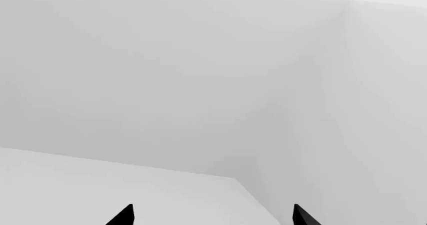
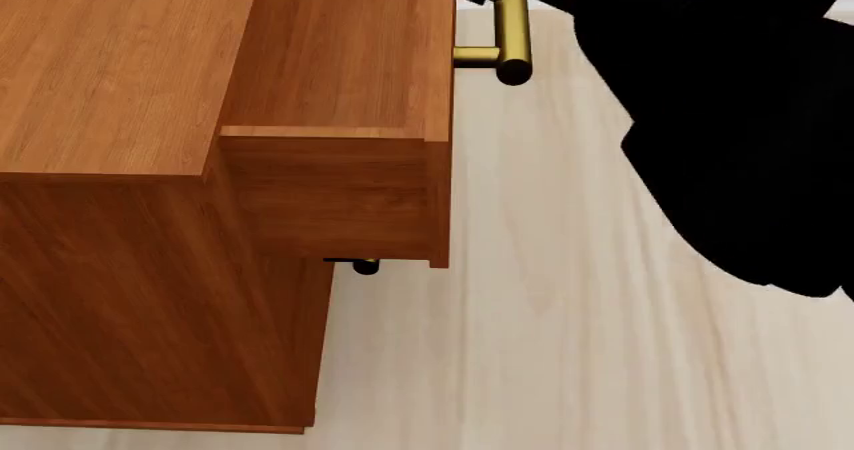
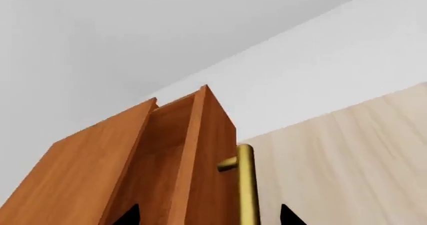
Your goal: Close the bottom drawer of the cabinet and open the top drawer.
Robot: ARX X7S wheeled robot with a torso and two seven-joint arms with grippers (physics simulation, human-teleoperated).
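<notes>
The top drawer [image 2: 350, 120] stands pulled out from the cabinet [image 2: 120, 80], its open box showing from above in the head view and its front panel well clear of the carcass. Its brass bar handle [image 2: 511, 35] sticks out on a short post toward the pale floor. Below the drawer's underside, a small dark-and-brass nub [image 2: 363, 266] peeks out (probably a lower drawer's handle, though which one cannot be told), and the bottom drawer itself is hidden, so whether it is closed cannot be read here.

The right gripper [image 3: 208, 216] sits at the handle: in the right wrist view the bar runs down between the two black fingertips [image 3: 128, 215], which stand apart on either side, spread rather than pinched on it. The left gripper [image 1: 212, 216] is likewise spread, holding nothing, facing only a blank white wall corner [image 1: 267, 150].

The likely risk is over-pulling: the drawer is far out already, and more travel could hit its stop or drag the cabinet. With the fingertips loose, the smooth round bar could also slip free.

The cabinet is reddish-brown wood grain, boxy and flat-sided with sharp edges; the handle is a polished cylinder; the floor [image 2: 601, 320] is light planking.
</notes>
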